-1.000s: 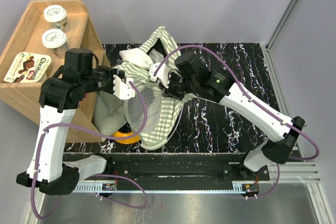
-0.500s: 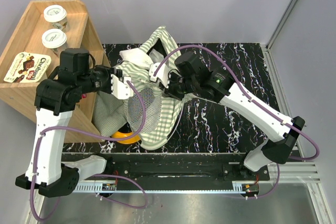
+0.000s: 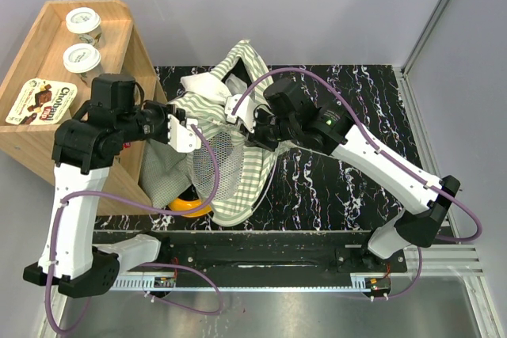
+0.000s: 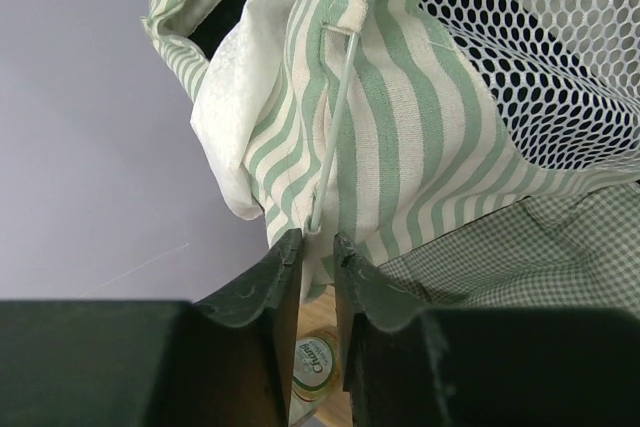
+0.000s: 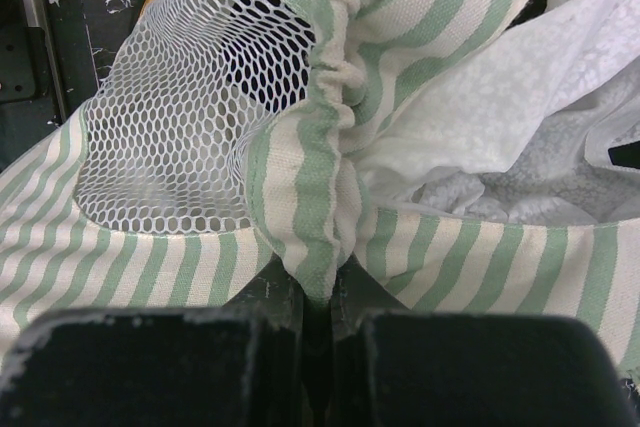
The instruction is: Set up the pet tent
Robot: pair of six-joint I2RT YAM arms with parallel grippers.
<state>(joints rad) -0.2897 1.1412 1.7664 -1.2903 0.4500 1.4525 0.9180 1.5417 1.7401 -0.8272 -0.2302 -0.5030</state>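
The pet tent (image 3: 242, 176), green-and-white striped, lies slumped in the middle of the black marbled table between both arms. Its round mesh window (image 3: 207, 160) faces up. My right gripper (image 5: 318, 292) is shut on a bunched striped fold (image 5: 322, 197) beside the mesh (image 5: 170, 107), with the white lace curtain (image 5: 480, 117) to the right. My left gripper (image 4: 317, 239) stands open by a narrow gap at the tent's left side. The end of a thin white pole (image 4: 338, 117) sits at the mouth of that gap, coming out of a fabric sleeve. In the top view the left gripper (image 3: 192, 128) faces the right gripper (image 3: 247, 128).
A small-checked green cushion (image 3: 162, 168) lies under the tent's left side, with an orange object (image 3: 188, 205) at its near edge. A wooden shelf (image 3: 47, 144) at the left holds two yoghurt cups (image 3: 81, 20) and a Chobani box (image 3: 41, 100). One of the cups (image 4: 315, 367) shows below the left fingers.
The left arm has drawn back a little to the left and its jaws have narrowed slightly. The right arm and its hold on the tent have not moved.
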